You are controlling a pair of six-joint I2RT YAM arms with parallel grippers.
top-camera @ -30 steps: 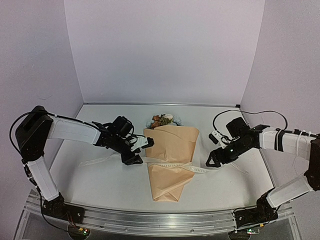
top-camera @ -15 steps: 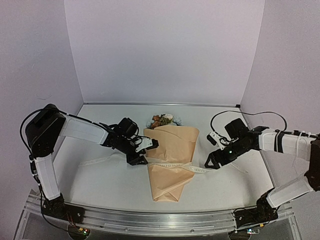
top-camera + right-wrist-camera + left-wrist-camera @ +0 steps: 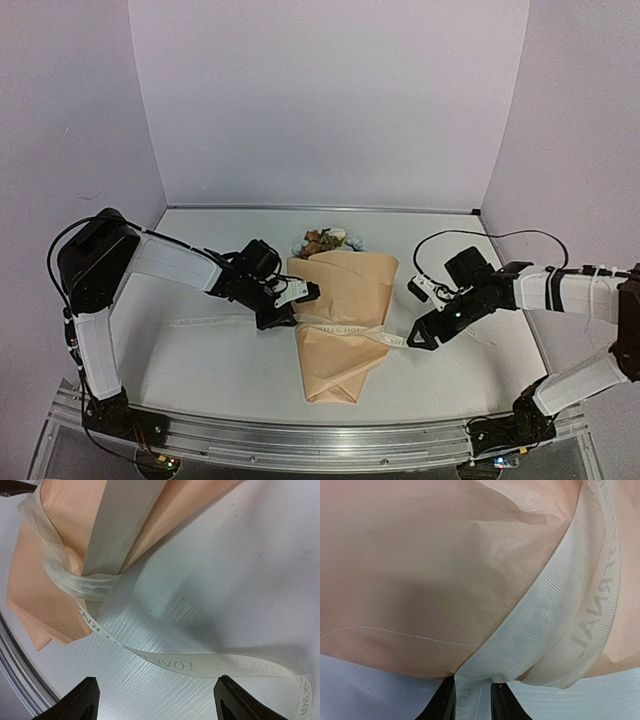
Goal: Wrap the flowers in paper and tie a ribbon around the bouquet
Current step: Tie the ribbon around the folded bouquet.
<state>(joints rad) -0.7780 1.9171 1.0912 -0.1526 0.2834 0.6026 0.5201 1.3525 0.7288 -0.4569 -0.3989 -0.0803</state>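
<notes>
- Peach paper (image 3: 345, 285) is rolled up and done. The bouquet (image 3: 335, 365) lies mid-frame in the top view, with its point toward the bottom edge and the flowers (image 3: 325, 241) peeping out at the upper end.
- The ribbon (image 3: 345, 328) crosses the cone about halfway down. One tail trails left over the tabletop (image 3: 200, 375), the other trails right.
- The left tool (image 3: 472, 706) is tucked in at the cone's left edge. In the left wrist view its two black fingertips (image 3: 444, 706) stand close together at the bottom of the frame, and the ribbon runs down between them. I cannot tell whether they actually bite yet.
- The right tool (image 3: 159, 700) gapes wide and holds nothing. The lettered tail curves across just above that gap, lower middle of the right wrist view.
- My read is that this is the tying stage: the wrap is finished, the band is looped, and no knot is made yet.
- To do it well, the left tool should pinch the ribbon alone and keep clear of the paper just behind it.
- The right tool should come down over its tail and clamp close to the cone rather than out at the far end, which keeps the slack short.
- Both tails should then be drawn outward evenly and low to the tabletop.
- The ribbon looks thin and slippery and the cone looks light. A one-sided tug would likely slide or roll the cone and loosen the wrap.
</notes>
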